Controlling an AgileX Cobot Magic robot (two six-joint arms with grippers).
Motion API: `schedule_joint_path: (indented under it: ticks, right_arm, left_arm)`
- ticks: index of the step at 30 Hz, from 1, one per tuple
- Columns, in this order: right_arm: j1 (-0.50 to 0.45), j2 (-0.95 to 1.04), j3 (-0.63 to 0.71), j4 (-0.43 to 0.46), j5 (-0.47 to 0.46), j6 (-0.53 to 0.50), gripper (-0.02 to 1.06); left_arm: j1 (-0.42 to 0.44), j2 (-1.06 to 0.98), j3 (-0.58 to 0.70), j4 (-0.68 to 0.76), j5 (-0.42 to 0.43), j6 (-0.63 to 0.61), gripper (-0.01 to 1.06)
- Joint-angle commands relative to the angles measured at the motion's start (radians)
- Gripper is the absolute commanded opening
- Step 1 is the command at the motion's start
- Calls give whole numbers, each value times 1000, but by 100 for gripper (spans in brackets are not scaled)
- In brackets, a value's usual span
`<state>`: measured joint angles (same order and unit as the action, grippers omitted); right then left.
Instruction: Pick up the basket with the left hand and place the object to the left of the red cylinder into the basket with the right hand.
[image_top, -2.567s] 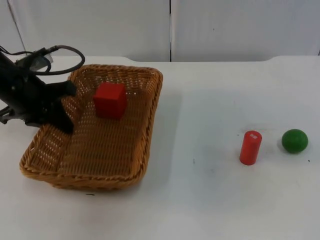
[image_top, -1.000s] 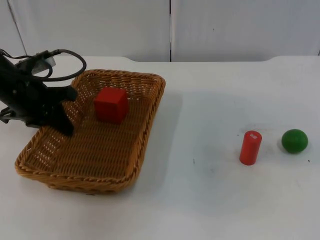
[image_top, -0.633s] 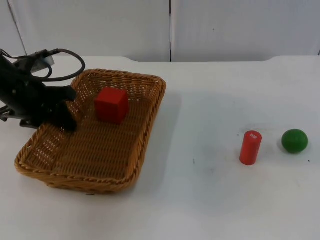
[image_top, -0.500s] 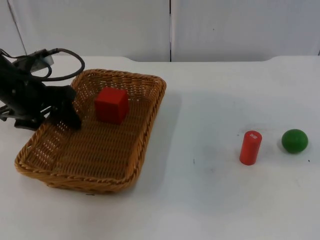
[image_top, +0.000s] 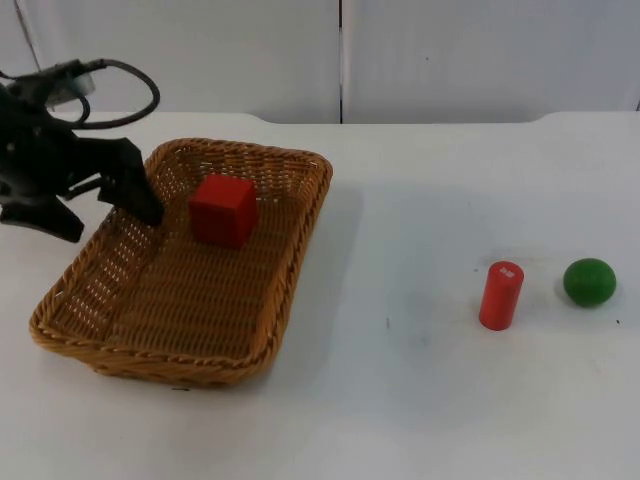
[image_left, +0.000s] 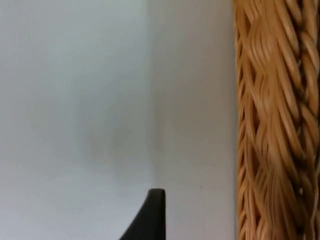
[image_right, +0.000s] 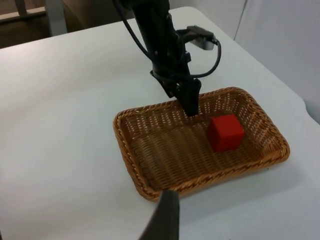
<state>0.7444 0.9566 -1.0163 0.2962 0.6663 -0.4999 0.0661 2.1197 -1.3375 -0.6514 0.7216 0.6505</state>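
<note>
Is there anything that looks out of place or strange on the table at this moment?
Nothing stands out. The basket sits flat with the red cube inside, the left gripper open astride its rim. The red cylinder stands upright beside the green ball.

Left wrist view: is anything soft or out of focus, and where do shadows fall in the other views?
Left wrist view: woven wicker basket rim looks soft, very close. Top view: basket casts a faint shadow rightward on the white table. Right wrist view: red cube reads crisp.
</note>
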Motion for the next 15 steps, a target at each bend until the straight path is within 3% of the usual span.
schedule_joint_path:
  ticks: [1,15]
  right_arm:
    - [-3,-6,0,1,2,-5,75]
    - [-3,-6,0,-2,2,-5,75]
  left_arm:
    - [5,-43,-5,67,40,-68,89]
    - [5,-187,-3,118,227,-186,89]
